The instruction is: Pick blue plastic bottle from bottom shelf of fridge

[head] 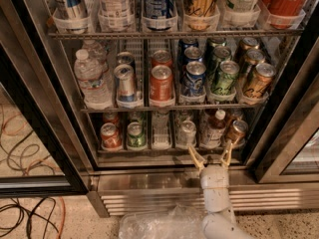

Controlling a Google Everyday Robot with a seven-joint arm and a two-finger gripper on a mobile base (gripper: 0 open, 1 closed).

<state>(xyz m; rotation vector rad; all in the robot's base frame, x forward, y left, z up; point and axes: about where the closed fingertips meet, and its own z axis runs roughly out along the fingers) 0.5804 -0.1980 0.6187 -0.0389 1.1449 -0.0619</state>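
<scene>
The fridge (149, 180) stands open in front of me, with its black-framed door (35, 118) swung out far to the left of the blue plastic bottle (214, 132) and a second glass door (291, 133) close on the bottle's right. That right frame is the nearest hard edge. The louvred grille (149, 200) runs along the base, below the bottle.

The bottom shelf (162, 142) carries the bottle upright at the front of its lane, in the right half of the rack. The rack above (164, 105) hangs low over the bottle's cap, so there is little headroom.

Crumpled clear plastic (159, 225) lies on the floor below and left of the bottle. Loose cables (30, 218) lie much further left.

A bronze can (236, 131) stands just beside the bottle on its right and a silver can (187, 132) just beside it on the left. Left of that is a bare lane, then a green can (134, 135) and a red can (110, 136).

The gripper (212, 156) sits directly below the bottle at the shelf's front lip, on its white arm (215, 193). Its tan fingers (196, 158) are spread in a V, one tip under each side of the bottle and not touching it.
</scene>
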